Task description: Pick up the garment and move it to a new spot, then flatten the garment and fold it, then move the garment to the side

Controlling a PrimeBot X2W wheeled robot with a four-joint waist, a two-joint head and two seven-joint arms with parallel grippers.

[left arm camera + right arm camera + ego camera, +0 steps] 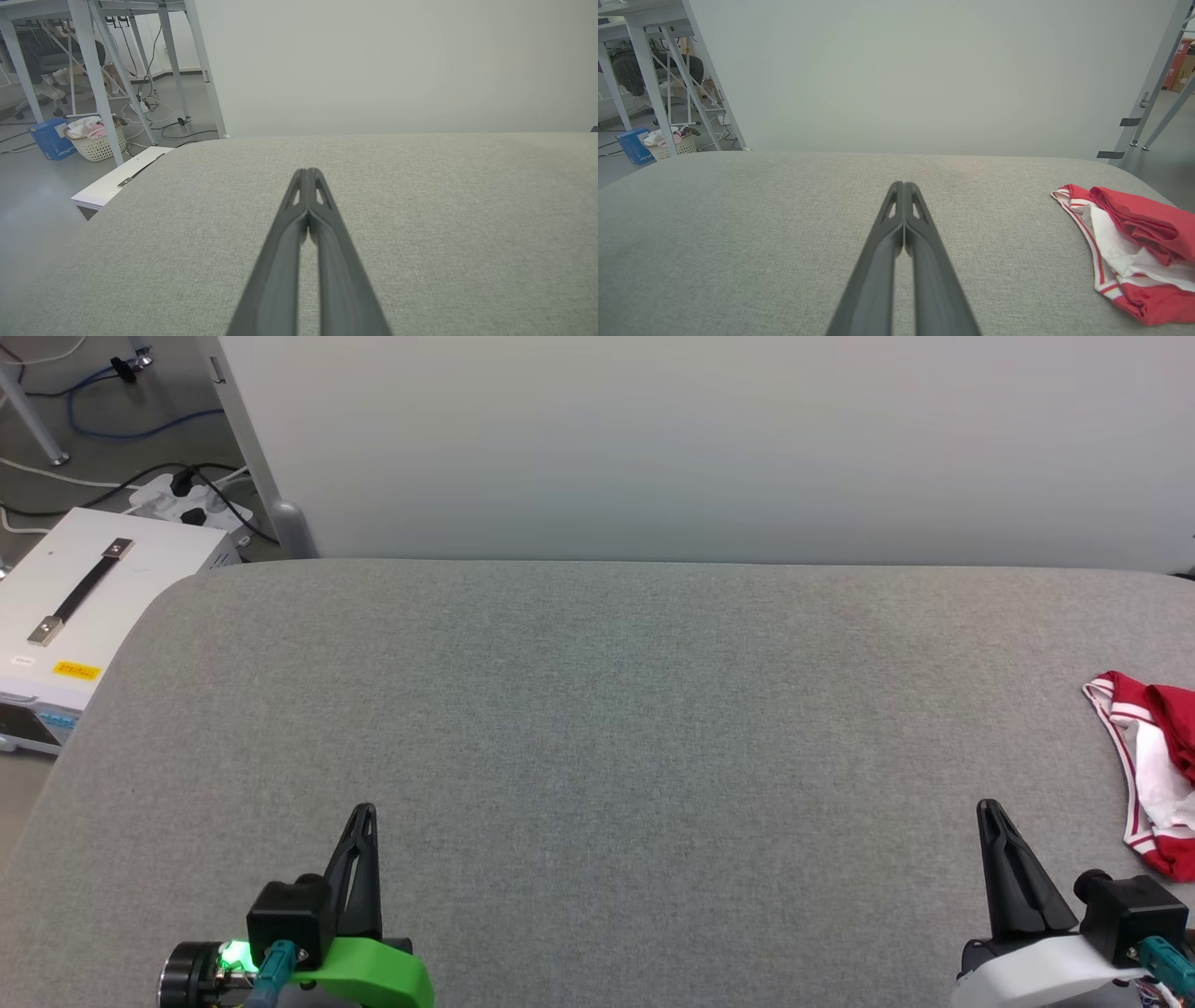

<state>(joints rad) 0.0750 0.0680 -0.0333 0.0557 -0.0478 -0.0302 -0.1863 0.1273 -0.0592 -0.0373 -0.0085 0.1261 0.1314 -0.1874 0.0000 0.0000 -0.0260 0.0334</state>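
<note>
The garment [1158,765] is a crumpled red and white shirt with striped trim, lying at the right edge of the grey padded table [597,709]. In the right wrist view the garment [1129,252] lies bunched to the right of my fingers. My right gripper [991,817] is shut and empty near the table's front, left of the garment and apart from it; in its own view the right gripper [902,186] shows fingers pressed together. My left gripper [362,817] is shut and empty at the front left, and the left gripper [308,173] points across bare fabric.
A pale partition wall [709,439] stands behind the table. A white case with a black handle [84,597] sits off the table's left corner, with a power strip and cables [187,495] on the floor. Metal frame legs [93,79] and a laundry basket [96,140] stand farther left.
</note>
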